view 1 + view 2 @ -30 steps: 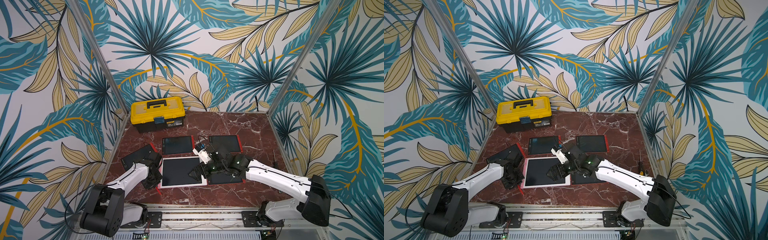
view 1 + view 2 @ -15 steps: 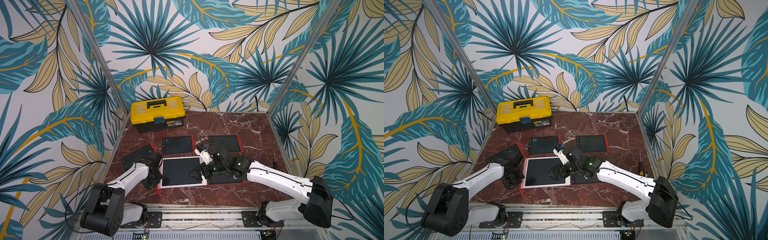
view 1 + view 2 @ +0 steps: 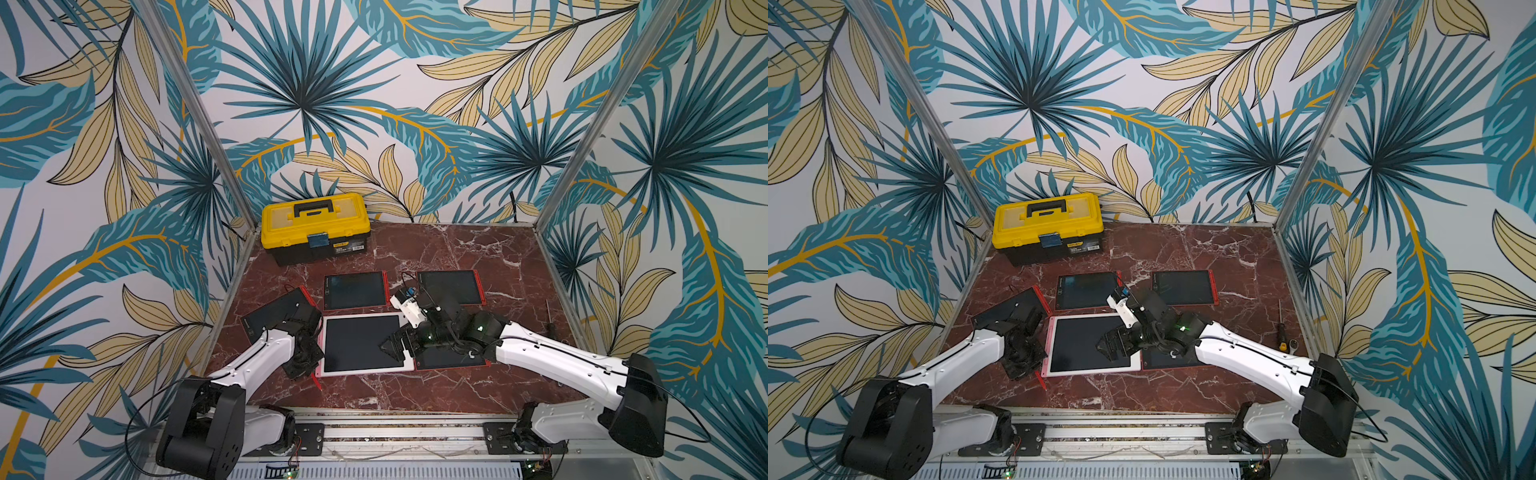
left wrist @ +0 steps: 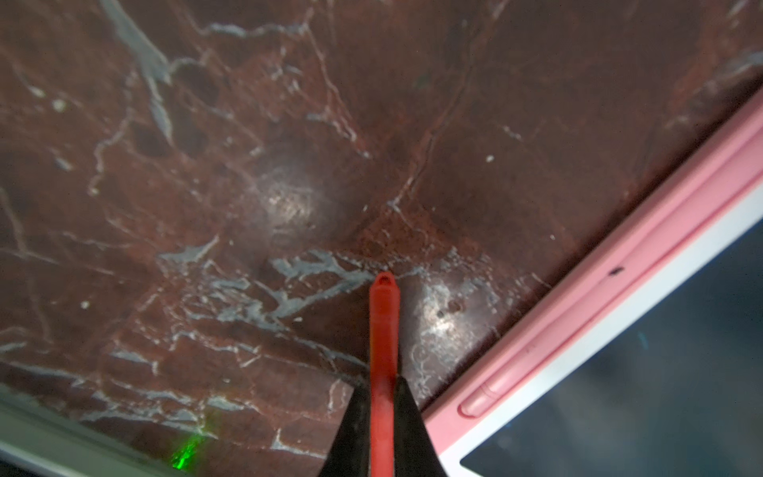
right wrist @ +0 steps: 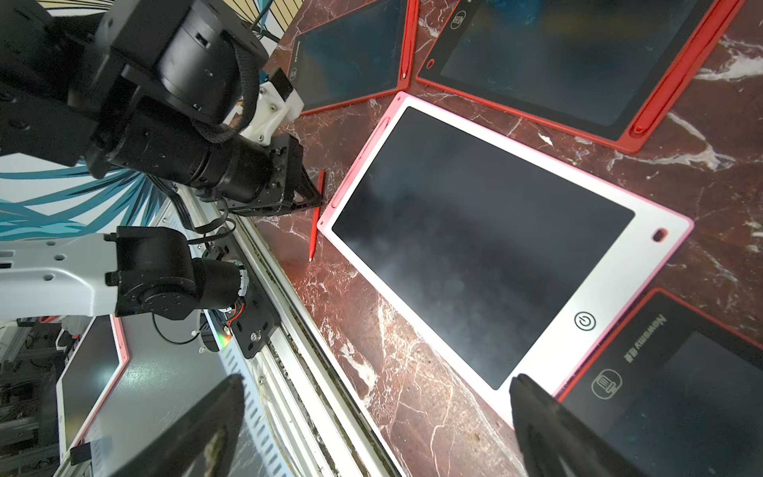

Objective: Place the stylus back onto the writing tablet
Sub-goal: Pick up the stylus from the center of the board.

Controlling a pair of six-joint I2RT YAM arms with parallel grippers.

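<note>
A leaf-papered booth around a red marble tabletop [image 3: 478,249]

In both top views three walls closed the space: the back wall [image 3: 374,104], the left wall [image 3: 83,166] and the right wall [image 3: 1433,145], all papered white with large teal palm fronds and tan leaves on yellow stems. Two slanting metal posts [image 3: 195,108] marked the corners where the walls met. The tabletop was dark red stone with white veins; the left wrist view caught a soft pale glint [image 4: 289,198] of light on it. A yellow toolbox [image 3: 316,224] with a black handle stood at the back left corner, and a metal rail [image 3: 395,428] ran along the front edge
</note>
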